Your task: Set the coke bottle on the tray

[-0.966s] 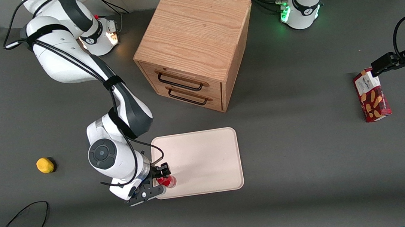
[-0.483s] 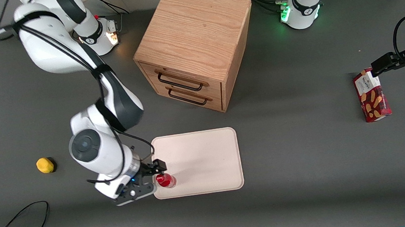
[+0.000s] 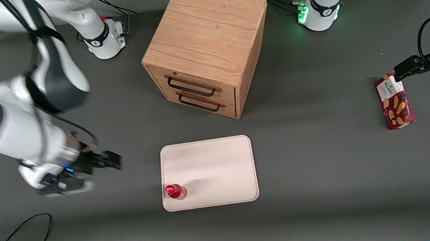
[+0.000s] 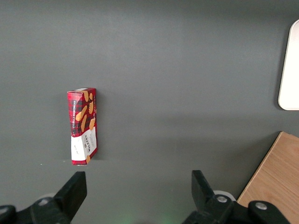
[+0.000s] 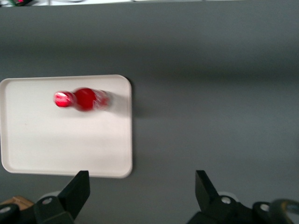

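Note:
The small red coke bottle (image 3: 175, 191) stands upright on the cream-white tray (image 3: 220, 168), in the tray's corner nearest the front camera on the working arm's side. It also shows in the right wrist view (image 5: 83, 99), on the tray (image 5: 56, 144). My right gripper (image 3: 113, 161) is open and empty, raised above the bare table, well away from the tray toward the working arm's end. In the right wrist view the gripper (image 5: 142, 186) has its jaws wide apart with only grey table between them.
A wooden drawer cabinet (image 3: 207, 45) stands farther from the front camera than the tray. A red biscuit box (image 3: 394, 101) lies toward the parked arm's end and shows in the left wrist view (image 4: 83, 125). A black cable (image 3: 19, 233) lies near the front edge.
My gripper let go of the coke bottle, which stays standing on the tray. The arm has risen and swung away toward the working arm's end of the table, now covering the yellow lump.

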Robot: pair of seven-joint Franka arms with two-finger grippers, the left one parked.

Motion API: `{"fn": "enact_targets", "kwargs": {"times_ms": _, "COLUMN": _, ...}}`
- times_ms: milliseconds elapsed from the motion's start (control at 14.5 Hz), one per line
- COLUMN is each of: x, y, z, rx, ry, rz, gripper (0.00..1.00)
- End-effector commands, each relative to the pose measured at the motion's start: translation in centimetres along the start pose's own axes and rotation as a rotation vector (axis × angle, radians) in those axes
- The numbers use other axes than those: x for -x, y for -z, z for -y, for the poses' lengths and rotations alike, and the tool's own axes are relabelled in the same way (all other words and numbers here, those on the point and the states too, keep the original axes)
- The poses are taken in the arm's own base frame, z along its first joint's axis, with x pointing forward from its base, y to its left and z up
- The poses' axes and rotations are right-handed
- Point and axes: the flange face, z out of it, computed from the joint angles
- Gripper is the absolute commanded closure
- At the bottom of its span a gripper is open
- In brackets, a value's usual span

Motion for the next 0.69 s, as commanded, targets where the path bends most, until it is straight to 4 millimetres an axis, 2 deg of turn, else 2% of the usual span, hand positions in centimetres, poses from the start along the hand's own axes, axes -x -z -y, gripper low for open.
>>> {"fn": "enact_targets", "kwargs": {"times_ms": 0, "x": 6.2, "y": 3.7, "z": -4.1, "rx": -0.030, "ry": -0.057, "rz": -0.014, "gripper": 0.00}}
{"fn": "enact_targets", "kwargs": {"times_ms": 138, "x": 7.8, "y": 6.1, "z": -6.4, "rx": -0.037, "ry": -0.059, "rz": -0.031, "gripper": 0.00}}
{"fn": "enact_targets", "kwargs": {"times_ms": 276, "x": 8.2, "y": 7.7, "z": -9.0, "rx": -0.029, "ry": -0.019, "rz": 0.000, "gripper": 0.00}}
{"fn": "enact_targets", "kwargs": {"times_ms": 414, "x": 7.9, "y": 9.4, "z": -10.6, "rx": -0.026, "ry": -0.033, "rz": 0.001, "gripper": 0.00}}
{"fn": "enact_targets", "kwargs": {"times_ms": 621, "x": 8.0, "y": 10.3, "z": -11.2, "rx": 0.046, "ry": -0.032, "rz": 0.021, "gripper": 0.00}}
